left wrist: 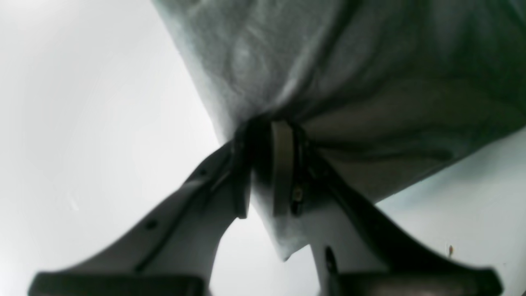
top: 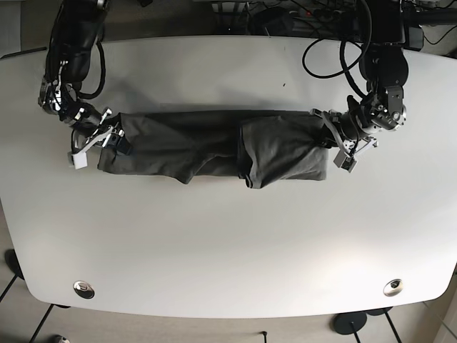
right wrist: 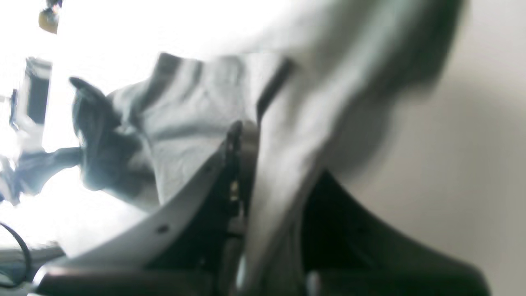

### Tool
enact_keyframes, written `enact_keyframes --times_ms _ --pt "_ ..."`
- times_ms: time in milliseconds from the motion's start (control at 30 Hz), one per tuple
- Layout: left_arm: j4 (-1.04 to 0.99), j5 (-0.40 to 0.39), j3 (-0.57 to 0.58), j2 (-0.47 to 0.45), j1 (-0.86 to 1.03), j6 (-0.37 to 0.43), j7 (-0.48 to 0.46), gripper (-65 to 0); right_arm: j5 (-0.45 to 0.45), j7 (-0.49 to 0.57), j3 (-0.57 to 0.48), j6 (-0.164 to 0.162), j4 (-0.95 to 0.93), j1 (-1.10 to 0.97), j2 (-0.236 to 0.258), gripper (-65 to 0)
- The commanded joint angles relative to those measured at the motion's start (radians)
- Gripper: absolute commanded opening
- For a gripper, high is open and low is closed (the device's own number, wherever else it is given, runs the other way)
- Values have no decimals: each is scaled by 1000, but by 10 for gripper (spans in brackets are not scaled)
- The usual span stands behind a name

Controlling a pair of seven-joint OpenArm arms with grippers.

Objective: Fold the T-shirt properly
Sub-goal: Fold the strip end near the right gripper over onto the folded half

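- Dark grey fabric: your T-shirt (top: pixel 214 146) lies stretched in a long band across the middle of the white table (top: pixel 228 243), nearer its far edge.
- Your left gripper (top: pixel 338 137) is clamped on the shirt's end toward the table's right edge, forearm reaching down from the far right corner.
- Your right gripper (top: pixel 107 136) pinches the opposite end near the left edge, arm angled in from the far left corner.

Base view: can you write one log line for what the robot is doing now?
step: mid-fold | dark grey cloth T-shirt: stretched out on white table | left gripper: shut on T-shirt | right gripper: shut on T-shirt
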Motion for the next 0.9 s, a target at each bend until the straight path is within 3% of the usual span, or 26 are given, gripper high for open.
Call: enact_keyframes --times_ms 33,133,333,533,667,900 --pt "8 17 17 -10 -10 11 14 -583 29 27 4 -49 175 -15 17 -629" --pt "8 17 58 -8 -30 12 12 -583 28 23 -6 -105 392 -72 11 -629" --pt "6 17 83 33 -41 14 15 -583 34 23 -214 -188 626 -80 8 -629" --pt "6 18 83 59 -40 14 15 -583 19 26 -392 -189 626 -1 -84 -629" --pt "6 18 83 61 -41 14 17 -583 -58 27 -506 -186 489 104 -159 -628" --pt "6 18 78 61 -44 14 17 -583 -130 93 -662 -192 336 184 -181 -626"
